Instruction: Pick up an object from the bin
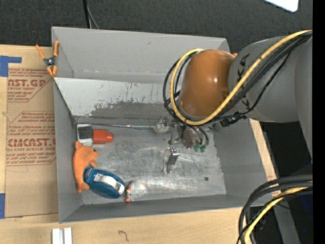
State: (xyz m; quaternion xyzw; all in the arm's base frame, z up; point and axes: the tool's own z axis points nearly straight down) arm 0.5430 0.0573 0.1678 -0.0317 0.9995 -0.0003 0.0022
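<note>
While the gripper (pixel 171 162) hangs over the middle of the bin (pixel 127 88) | opening: cannot tell | blue tape dispenser (pixel 104 183) lies front-left

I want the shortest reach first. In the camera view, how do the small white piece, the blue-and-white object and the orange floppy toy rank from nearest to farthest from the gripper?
Measured from the gripper, mid-bin:
1. Small white piece, by the view's bottom wall, nearest.
2. Blue-and-white object, further left along that wall.
3. Orange floppy toy, against the left wall, farthest.
</note>
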